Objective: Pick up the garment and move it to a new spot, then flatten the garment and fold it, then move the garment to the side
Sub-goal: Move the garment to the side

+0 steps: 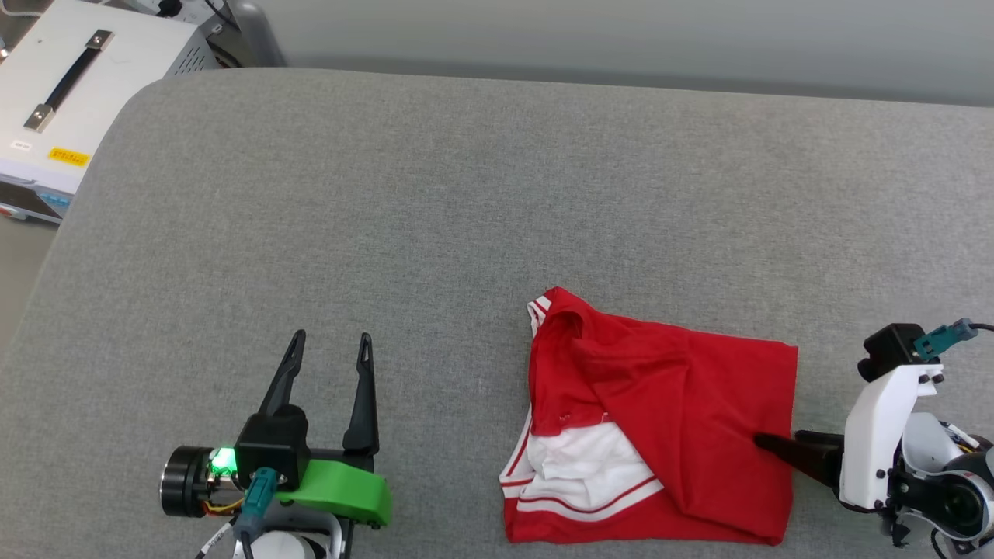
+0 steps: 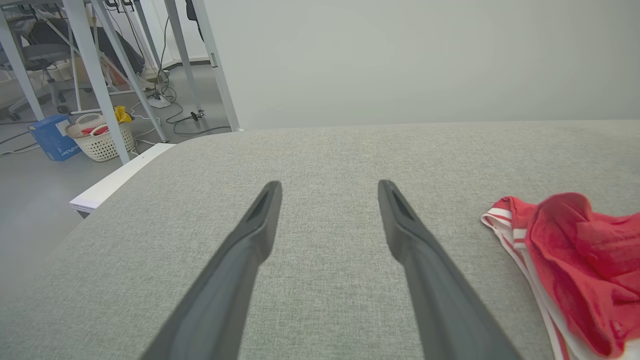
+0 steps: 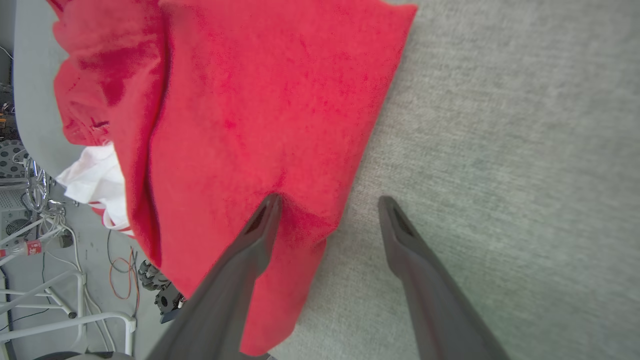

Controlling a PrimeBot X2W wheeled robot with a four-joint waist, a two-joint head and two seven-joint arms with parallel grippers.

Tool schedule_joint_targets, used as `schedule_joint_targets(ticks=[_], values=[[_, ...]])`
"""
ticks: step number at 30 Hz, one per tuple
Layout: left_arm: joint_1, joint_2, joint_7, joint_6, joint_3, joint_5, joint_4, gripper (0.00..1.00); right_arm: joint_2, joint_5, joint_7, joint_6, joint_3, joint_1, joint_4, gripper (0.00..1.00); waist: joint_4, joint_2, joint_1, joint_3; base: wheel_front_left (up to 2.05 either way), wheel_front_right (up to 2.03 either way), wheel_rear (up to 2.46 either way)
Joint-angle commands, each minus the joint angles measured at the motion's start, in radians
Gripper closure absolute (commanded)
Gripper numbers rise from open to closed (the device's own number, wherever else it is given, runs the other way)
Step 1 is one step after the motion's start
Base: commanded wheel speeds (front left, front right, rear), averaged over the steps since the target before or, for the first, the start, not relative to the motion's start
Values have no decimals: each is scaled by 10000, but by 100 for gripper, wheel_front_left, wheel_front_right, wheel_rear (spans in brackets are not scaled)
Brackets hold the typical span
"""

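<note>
The shirt (image 1: 683,404) lies close to the near edge of the grey cloth-covered table (image 1: 466,194), right of the middle. It is folded over into a rough, rumpled block. Most of what shows is plain red cloth, with a diagonal fold running down across it. At its near left a white sleeve with thin red stripes peeks out from under the red layer. A red-and-white striped trim curls up at the far left corner.

The right gripper (image 1: 776,439) reaches in from the right, pointing left, its jaws spread wide and clasping nothing. In the right wrist view, one finger (image 3: 260,225) presses a small dimple into the red cloth beside the shirt's right edge. The other finger (image 3: 400,230) is over bare table, so the edge runs between the two.

The left gripper (image 1: 331,336) is well to the left of the shirt, fingers pointing away over bare table, jaws wide apart and empty.

Beyond the far left corner of the table stands a white case (image 1: 70,101) with a black handle. The left wrist view shows a white basket (image 2: 102,140) on the floor further off.
</note>
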Motion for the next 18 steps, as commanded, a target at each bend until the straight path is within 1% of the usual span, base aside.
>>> schedule_joint_targets(ticks=[1,6,9,13,14,15,16,18], values=[[-214,-52,-57,-18,-21,-11,11,0,102,86,-129,-7,146,-37,163,0,136,-1,0,224,0,0,0],[-396,-67,-57,-22,-104,-10,51,0,456,368,-539,-7,753,-304,762,0,236,-1,0,451,0,0,0],[-470,-75,-57,-18,-154,-16,78,0,516,531,-634,-7,1252,-327,924,0,283,-1,0,512,0,0,0],[-536,-84,-57,13,-188,-40,114,0,477,671,-1070,-7,1735,-393,987,0,321,-1,0,528,0,0,0],[-541,-87,-57,26,-190,-49,121,0,428,677,-1254,-7,1847,-424,976,56,322,-1,0,522,0,0,0],[-541,-88,-57,34,-192,-55,130,0,384,682,-1391,-7,1939,-445,977,93,321,-1,0,514,0,0,0],[-535,-90,-57,41,-193,-63,143,0,324,708,-1545,-7,2038,-477,982,100,318,-1,0,496,0,0,0],[-510,-93,-57,52,-191,-71,170,0,173,721,-1846,-7,2195,-562,935,100,307,-1,0,444,0,0,0]])
